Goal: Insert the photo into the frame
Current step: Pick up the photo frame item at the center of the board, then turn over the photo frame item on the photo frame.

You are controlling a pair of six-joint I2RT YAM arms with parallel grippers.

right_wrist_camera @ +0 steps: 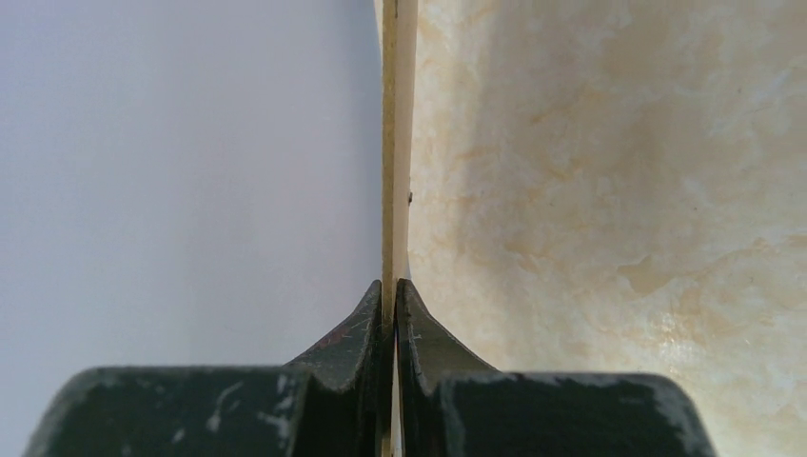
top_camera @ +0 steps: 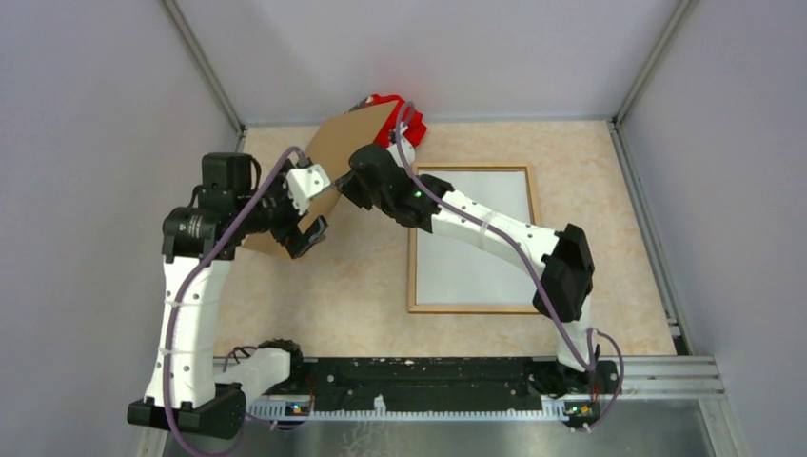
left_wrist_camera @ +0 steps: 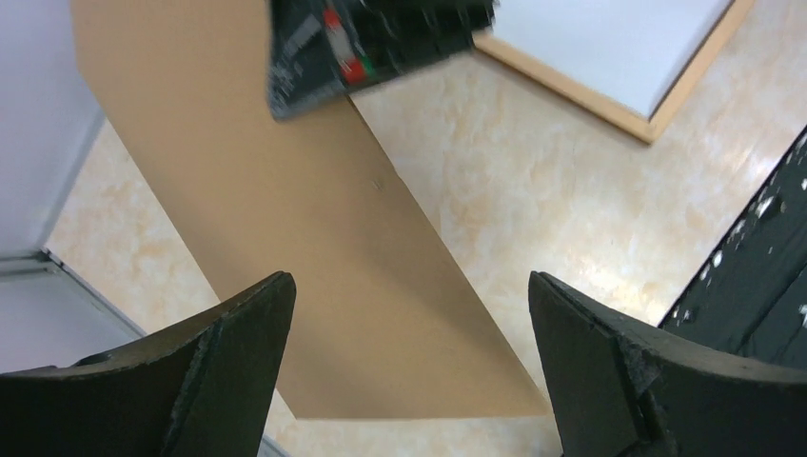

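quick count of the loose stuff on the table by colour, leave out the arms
brown: 2, the backing board and the frame
white: 1, the white sheet lying inside the frame
red: 1, the red object at the back edge
total: 4

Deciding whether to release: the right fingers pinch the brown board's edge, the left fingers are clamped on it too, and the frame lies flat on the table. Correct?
Not quite. The left fingers are wide open, not clamped on the brown board; the left wrist view shows it. The right fingers do pinch its edge, and the frame lies flat on the table.
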